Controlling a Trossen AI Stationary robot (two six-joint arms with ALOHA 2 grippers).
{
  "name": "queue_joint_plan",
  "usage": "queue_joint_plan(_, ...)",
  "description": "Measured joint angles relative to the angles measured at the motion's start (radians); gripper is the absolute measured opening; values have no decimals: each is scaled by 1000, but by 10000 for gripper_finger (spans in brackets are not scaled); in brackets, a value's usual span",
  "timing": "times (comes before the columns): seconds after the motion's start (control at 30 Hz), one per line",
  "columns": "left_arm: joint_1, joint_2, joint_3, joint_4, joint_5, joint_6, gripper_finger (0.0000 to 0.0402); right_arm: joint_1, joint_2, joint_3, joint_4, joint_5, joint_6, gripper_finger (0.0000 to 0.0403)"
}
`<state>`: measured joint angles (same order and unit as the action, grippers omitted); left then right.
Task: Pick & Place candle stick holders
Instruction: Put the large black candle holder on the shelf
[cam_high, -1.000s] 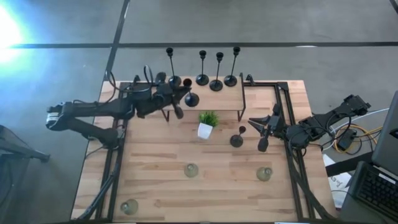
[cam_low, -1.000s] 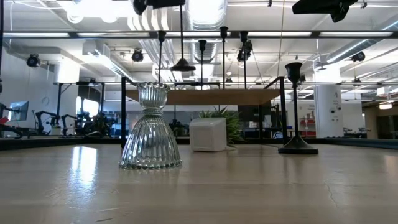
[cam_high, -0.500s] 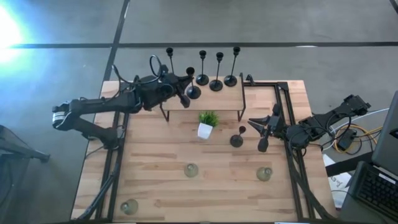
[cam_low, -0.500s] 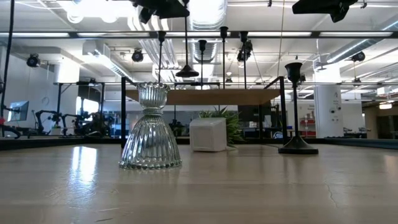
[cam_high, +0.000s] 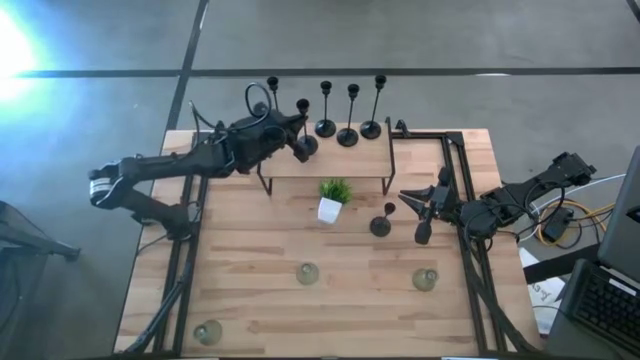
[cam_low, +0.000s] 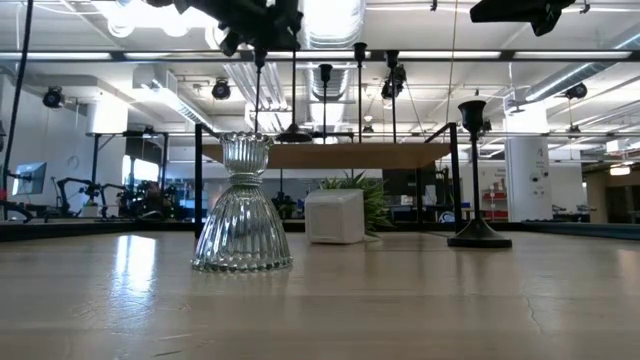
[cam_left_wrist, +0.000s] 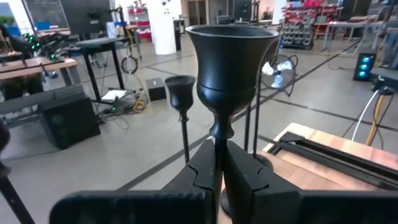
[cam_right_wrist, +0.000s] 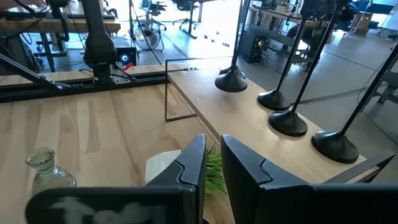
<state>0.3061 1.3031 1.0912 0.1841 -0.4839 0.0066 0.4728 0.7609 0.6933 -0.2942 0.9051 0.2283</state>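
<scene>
Nearest the front edge of the wooden worktop (cam_high: 250, 300) stand the three squat glass candle holders (cam_high: 307, 272), well apart from one another. Farther in, a short black candlestick (cam_high: 381, 222) stands just beside the small green plant in its white pot (cam_high: 331, 201). The right hand (cam_high: 422, 216) waits near that short stick over the worktop's right side, its fingers almost together and gripping nothing.

Behind the plant runs the raised wooden shelf (cam_high: 340, 158). Three tall black candlesticks (cam_high: 348, 116) stand along it, with a fourth (cam_high: 273, 104) farther left. The left hand (cam_high: 292, 137) is over the shelf's left part, clamped on the thin stem of a black candlestick (cam_left_wrist: 231, 68), just below its cup, as the left wrist view shows. From the low view its round base seems at or just above the shelf top; whether it touches I cannot tell.

The step looks to be setting this stick into the row. To do it well, keep the stem upright, lower until the base sits flat, clear of the neighbouring bases, then part the fingers and draw straight back so the cup is not knocked.

No brand, label or writing can be read.
</scene>
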Motion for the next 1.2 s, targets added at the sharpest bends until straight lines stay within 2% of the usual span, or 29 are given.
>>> queue_joint_plan(0.37,47,44,2,16,-9,-27,15,0,0,0,0,0,0,43)
queue_joint_plan(1.2,94,47,2,23,7,-33,15,0,0,0,0,0,0,43)
